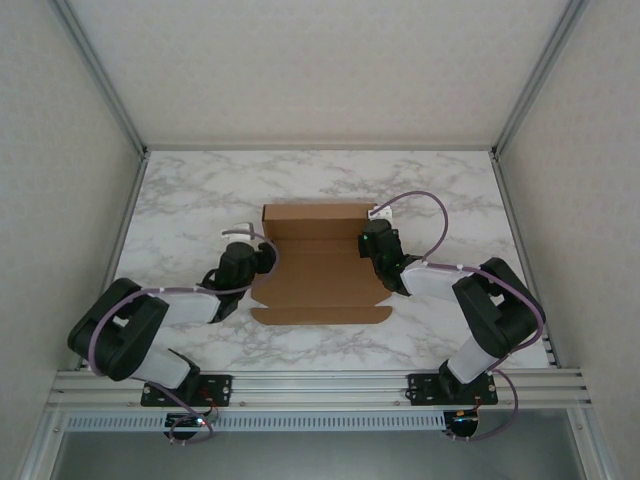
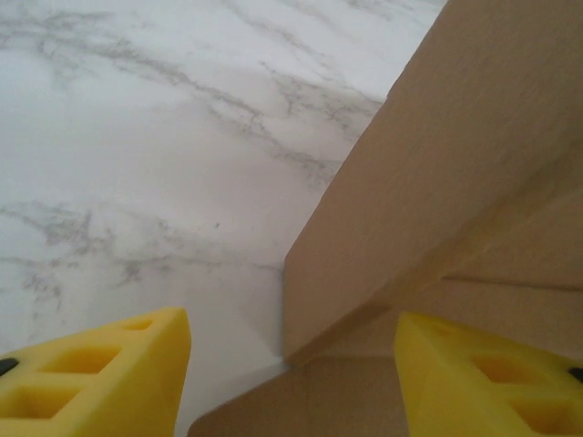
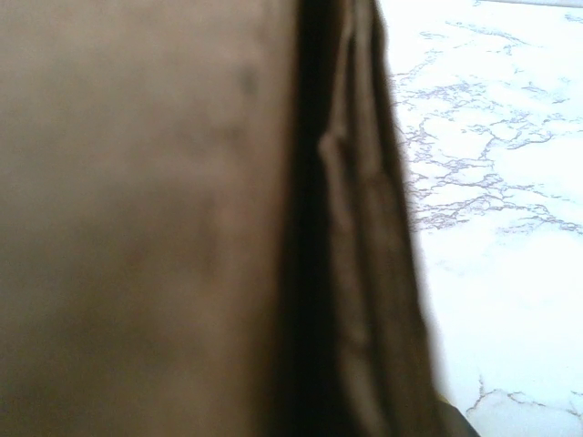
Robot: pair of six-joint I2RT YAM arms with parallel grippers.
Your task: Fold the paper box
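One brown paper box [image 1: 318, 270] lies open at the middle of a marble counter [image 1: 200, 200], between two robot arms, each ending in one tool. From above, the box's far panel stands up along the back edge, while its near flap lies flat on the counter toward the arms. The left tool [image 2: 290, 341] sits at the box's left edge. Its two yellow fingers [image 2: 100, 373] stand well apart, open, with the left end of the raised far panel ahead, between them in view; a gap shows on each side of that end, so nothing is gripped. The right tool [image 1: 376, 240] sits at the box's right edge, near the far corner. It is closed. Its wrist camera sees blurred cardboard edge-on at close range, and whether cardboard is pinched cannot be told.
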